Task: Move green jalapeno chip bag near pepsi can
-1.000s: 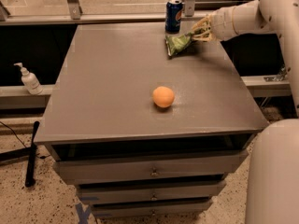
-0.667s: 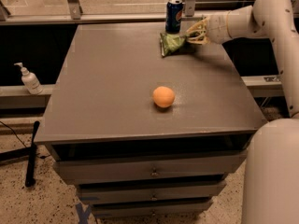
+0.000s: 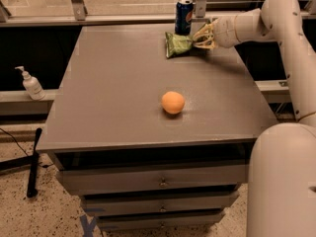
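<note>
The green jalapeno chip bag [image 3: 177,44] lies at the far edge of the grey table [image 3: 113,98], just in front of the upright dark-blue pepsi can [image 3: 184,16] and almost touching it. My gripper [image 3: 201,37] reaches in from the right at the bag's right end. It is opening at that end, low over the table top.
A round orange fruit [image 3: 173,102] sits near the middle of the table. A white pump bottle [image 3: 31,85] stands on a ledge to the left. The table has drawers [image 3: 160,181] below its front edge. A rail and metal posts [image 3: 76,1] run behind the table.
My gripper has moved the bag a little to the left and down, so it now sits directly in front of the can. The orange has not moved.
</note>
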Robot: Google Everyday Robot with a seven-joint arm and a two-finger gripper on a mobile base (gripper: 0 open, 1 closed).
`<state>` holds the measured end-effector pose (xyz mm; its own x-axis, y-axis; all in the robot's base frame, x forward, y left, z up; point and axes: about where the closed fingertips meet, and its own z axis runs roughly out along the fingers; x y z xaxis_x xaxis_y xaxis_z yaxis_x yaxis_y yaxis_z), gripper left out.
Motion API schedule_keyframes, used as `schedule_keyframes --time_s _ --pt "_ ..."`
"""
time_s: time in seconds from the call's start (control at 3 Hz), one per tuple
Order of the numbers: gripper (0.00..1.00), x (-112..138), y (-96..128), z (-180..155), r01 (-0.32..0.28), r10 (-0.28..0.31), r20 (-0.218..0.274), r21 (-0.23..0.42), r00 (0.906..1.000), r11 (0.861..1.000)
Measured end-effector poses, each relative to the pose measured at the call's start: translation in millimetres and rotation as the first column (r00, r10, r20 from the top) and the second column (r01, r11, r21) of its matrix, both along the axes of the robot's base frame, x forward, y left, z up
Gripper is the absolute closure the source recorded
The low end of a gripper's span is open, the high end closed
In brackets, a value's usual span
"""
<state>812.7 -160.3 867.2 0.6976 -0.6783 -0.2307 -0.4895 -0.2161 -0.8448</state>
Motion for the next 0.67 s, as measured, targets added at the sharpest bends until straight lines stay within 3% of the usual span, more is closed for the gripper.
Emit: schedule_keyframes --time_s 0.67 --pt "0.13 10.6 0.7 5.5 -0.013 0.014 0.021 -0.023 0.9997 1.0"
